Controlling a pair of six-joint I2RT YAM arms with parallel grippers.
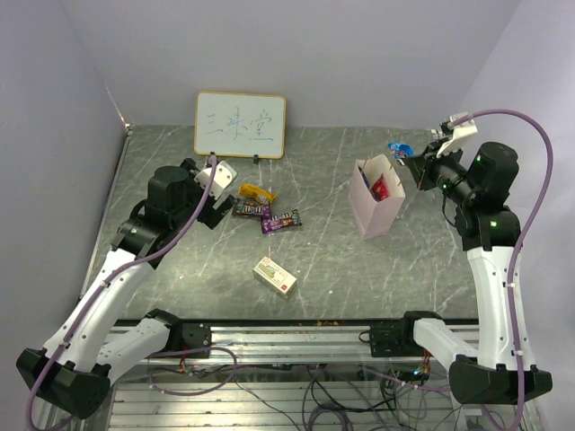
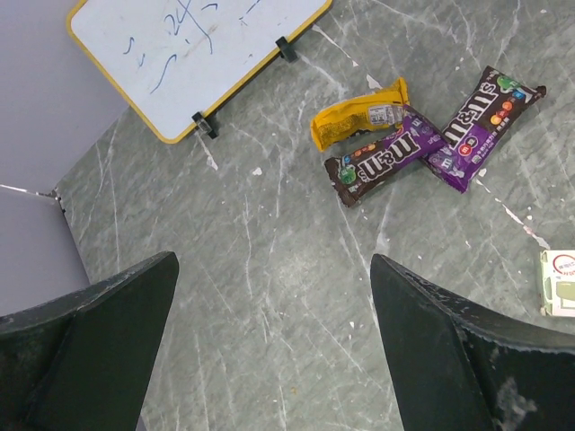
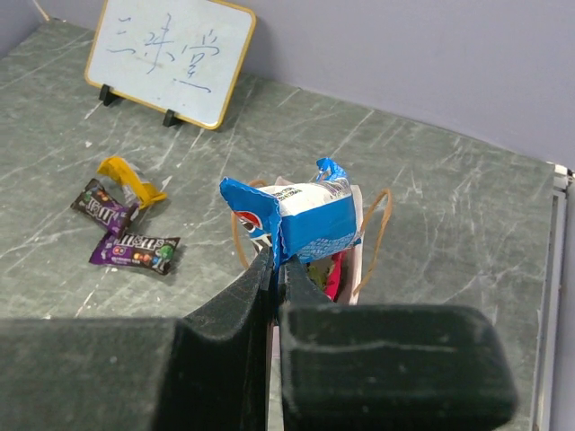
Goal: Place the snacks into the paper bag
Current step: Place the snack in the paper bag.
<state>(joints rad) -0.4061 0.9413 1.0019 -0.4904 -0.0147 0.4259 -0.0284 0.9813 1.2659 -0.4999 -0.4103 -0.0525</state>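
The pale pink paper bag [image 1: 375,202] stands upright at the right of the table, with a red-pink packet [image 1: 379,188] inside. My right gripper [image 1: 411,160] is shut on a blue-white packet [image 1: 400,149] and holds it above the bag's far side. In the right wrist view the packet [image 3: 305,220] hangs over the bag's mouth [image 3: 354,256] from my gripper [image 3: 278,260]. An orange wrapper [image 1: 254,191], a brown packet [image 1: 251,209] and a purple packet [image 1: 280,220] lie left of centre. My left gripper [image 1: 225,193] is open and empty above bare table [image 2: 272,260], near them.
A white writing board [image 1: 240,124] stands at the back left. A small white and green box [image 1: 275,275] lies toward the front centre, also at the right edge of the left wrist view [image 2: 559,283]. Pale walls close the table on three sides.
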